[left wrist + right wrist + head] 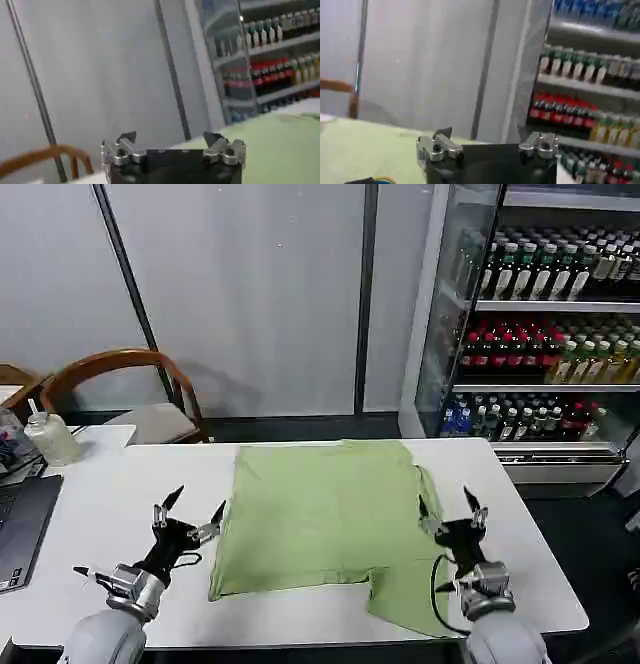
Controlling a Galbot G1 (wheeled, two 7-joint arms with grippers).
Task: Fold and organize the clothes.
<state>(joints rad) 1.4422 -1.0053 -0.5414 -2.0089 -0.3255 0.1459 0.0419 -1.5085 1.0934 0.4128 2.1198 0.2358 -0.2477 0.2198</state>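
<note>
Here the single T-shirt lies flat in the middle of the white table, plain lime-green side up, so any print on its underside is hidden. It is soft, matte cotton, part-folded into a rough rectangle with one flap reaching toward the near edge at the right; its near tip is cut off behind the right arm. The left gripper hovers just off the shirt's near-left edge, its two pointed metal fingers spread wide and holding nothing. The right gripper sits at the shirt's right edge, over the cloth, jaws likewise parted and empty. Both wrist views confirm the gap between the dark finger tips and. Far left stand one wooden chair, one pale bottle and a laptop cut off by the frame; far right, a glass-fronted drinks cooler with rows of bottles too many to count.
</note>
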